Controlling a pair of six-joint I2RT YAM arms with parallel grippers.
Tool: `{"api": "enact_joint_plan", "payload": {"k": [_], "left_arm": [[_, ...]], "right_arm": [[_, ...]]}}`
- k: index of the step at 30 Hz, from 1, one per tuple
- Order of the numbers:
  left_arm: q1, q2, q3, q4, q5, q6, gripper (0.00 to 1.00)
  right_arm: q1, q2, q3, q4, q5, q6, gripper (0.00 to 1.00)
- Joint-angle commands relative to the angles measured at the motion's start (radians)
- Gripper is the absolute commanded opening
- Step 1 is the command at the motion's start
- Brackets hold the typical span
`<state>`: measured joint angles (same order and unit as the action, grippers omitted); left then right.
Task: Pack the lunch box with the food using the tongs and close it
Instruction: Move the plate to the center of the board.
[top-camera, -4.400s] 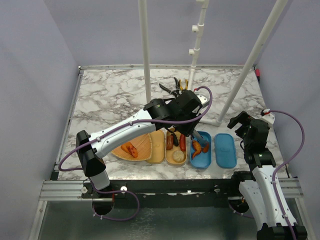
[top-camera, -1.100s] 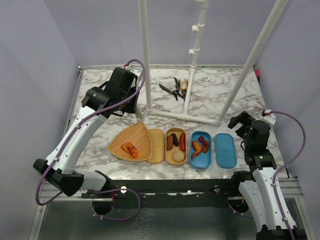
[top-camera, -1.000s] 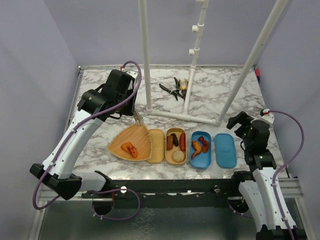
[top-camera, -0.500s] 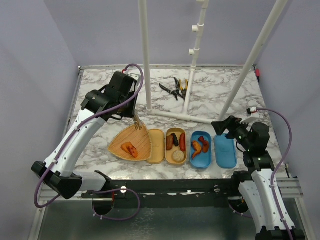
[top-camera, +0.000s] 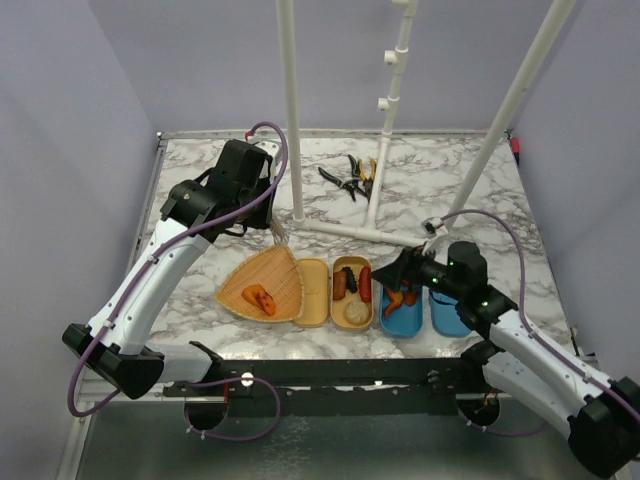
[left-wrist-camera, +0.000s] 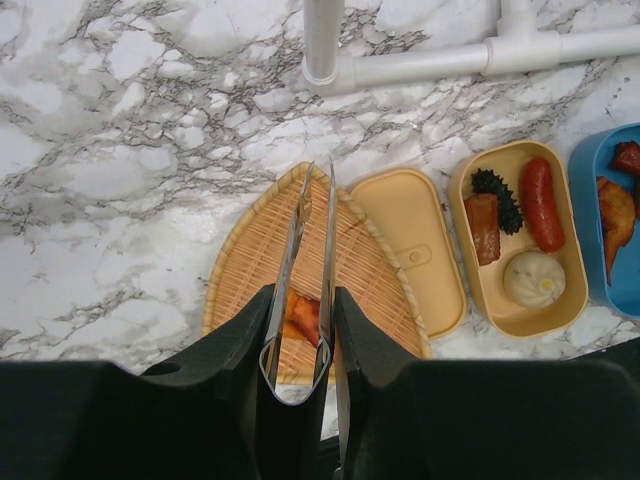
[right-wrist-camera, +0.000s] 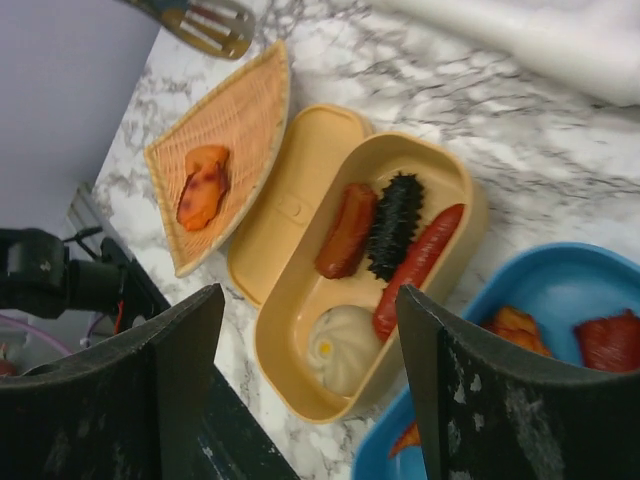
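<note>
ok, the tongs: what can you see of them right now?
The tongs are thin grey metal: two narrow arms joined at a looped end that sits inside the left gripper, which is shut on them. The arms run nearly parallel, tips slightly apart with nothing between them. They point over the far corner of the woven tray; whether the tips touch it can't be told.

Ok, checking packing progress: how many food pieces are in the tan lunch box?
4: brown sausage, dark spiky piece and red sausage side by side at the far end, beige bun at the near end; none looks hidden.
</note>
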<state>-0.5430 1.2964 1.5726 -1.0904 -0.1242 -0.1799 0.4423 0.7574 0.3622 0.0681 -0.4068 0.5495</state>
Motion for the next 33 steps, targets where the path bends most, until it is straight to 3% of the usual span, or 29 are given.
{"api": "enact_joint_plan", "payload": {"k": [1, 6, 15, 25, 33], "left_arm": [[0.008, -0.012, 0.011, 0.029, 0.0, 0.015, 0.27], [0.007, -0.036, -0.002, 0.023, -0.034, 0.004, 0.27], [0.008, -0.051, -0.024, 0.028, -0.067, 0.002, 0.27], [0.007, -0.049, -0.032, 0.027, -0.066, 0.02, 0.27], [0.008, -0.046, -0.027, 0.02, -0.071, 0.031, 0.27]], "right_arm": [[0.188, 0.172, 0.097, 0.136, 0.232, 0.016, 0.73], [0.305, 0.385, 0.209, 0.217, 0.254, 0.072, 0.73], [0.438, 0.717, 0.412, 0.179, 0.247, 0.159, 0.7], [0.502, 0.897, 0.503, 0.076, 0.323, 0.23, 0.63], [0.504, 0.976, 0.532, 0.125, 0.253, 0.269, 0.6]]}}
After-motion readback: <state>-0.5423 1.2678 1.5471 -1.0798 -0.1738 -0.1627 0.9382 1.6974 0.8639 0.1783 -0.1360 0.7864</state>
